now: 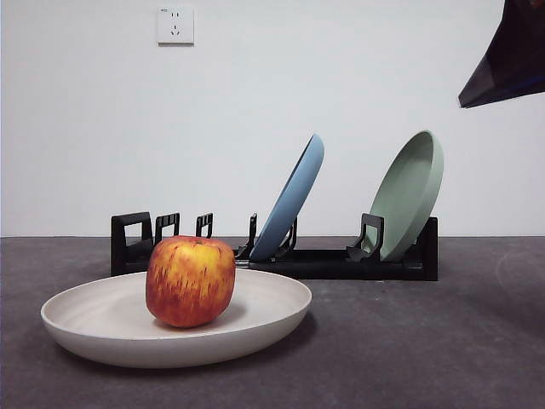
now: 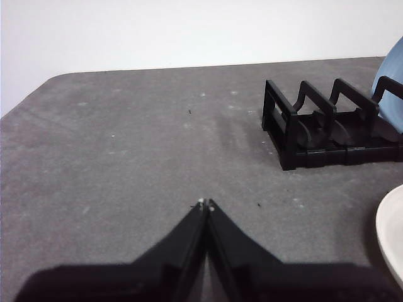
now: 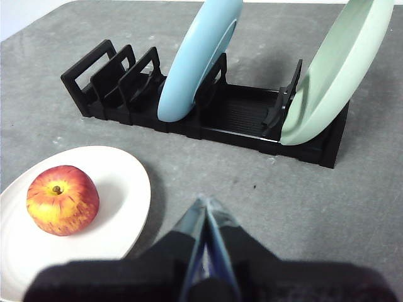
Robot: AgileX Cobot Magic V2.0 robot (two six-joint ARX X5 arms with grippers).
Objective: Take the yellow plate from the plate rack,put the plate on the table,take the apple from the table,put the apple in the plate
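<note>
The apple [image 1: 190, 281] sits upright in the yellow plate [image 1: 102, 319], flat on the table [image 1: 426, 341] before the plate rack [image 1: 281, 256]. The left gripper [image 2: 206, 203] and right gripper [image 3: 205, 201] hang nearby, jaws pressed together and empty, suggesting the task is finished.

No readable text, label, brand, number or sign shows anywhere. The wall socket [image 1: 175, 25] carries a tiny dark mark at its top left corner, too small to read. The apple [image 1: 190, 281], the yellow plate [image 1: 102, 322], the blue plate [image 3: 198, 60], the sage-green plate [image 3: 340, 69] and the plate rack [image 3: 208, 113] all bear no print.
</note>
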